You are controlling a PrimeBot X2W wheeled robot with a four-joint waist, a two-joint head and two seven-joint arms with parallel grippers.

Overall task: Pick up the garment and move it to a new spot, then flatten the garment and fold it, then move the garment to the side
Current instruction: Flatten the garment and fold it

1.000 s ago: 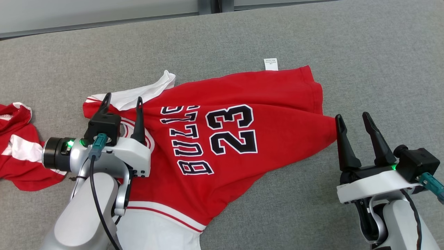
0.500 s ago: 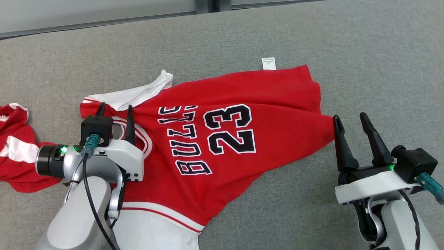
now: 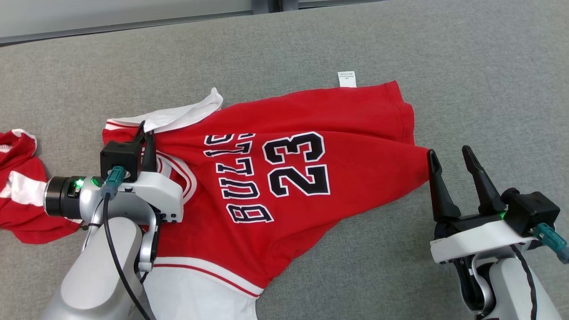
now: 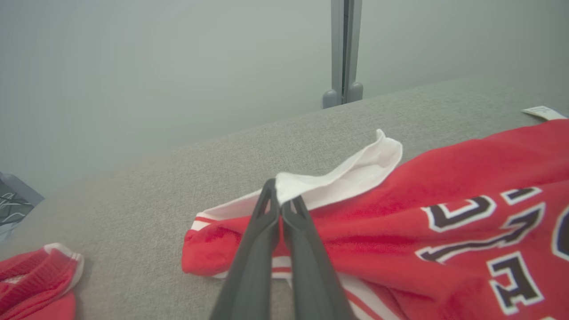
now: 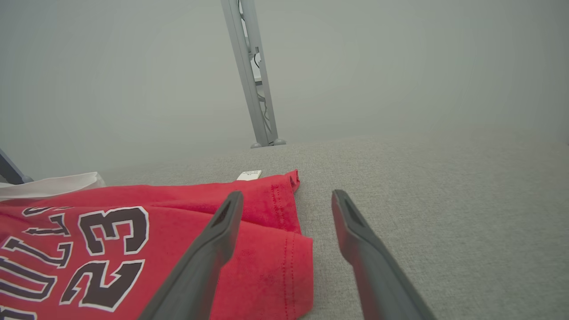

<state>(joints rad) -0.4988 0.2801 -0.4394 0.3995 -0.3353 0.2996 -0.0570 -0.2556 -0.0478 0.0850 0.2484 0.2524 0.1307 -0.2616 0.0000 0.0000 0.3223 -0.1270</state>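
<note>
It looked like the flattening step: the left gripper [image 3: 146, 133] was pinched shut on the jersey [image 3: 364, 133] at its shoulder. The right gripper [image 3: 449, 152] stood wide beside the hem and probably needed to grasp there next.

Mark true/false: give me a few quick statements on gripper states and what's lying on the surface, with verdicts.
1. The left gripper is shut. True.
2. The right gripper is clamped on the jersey. False: its jaws stand open beside the hem corner, gripping nothing.
3. The jersey's number reads 32. False: it reads 23.
4. A second red-and-white garment lies off to the robot's left of the jersey. True.
</note>
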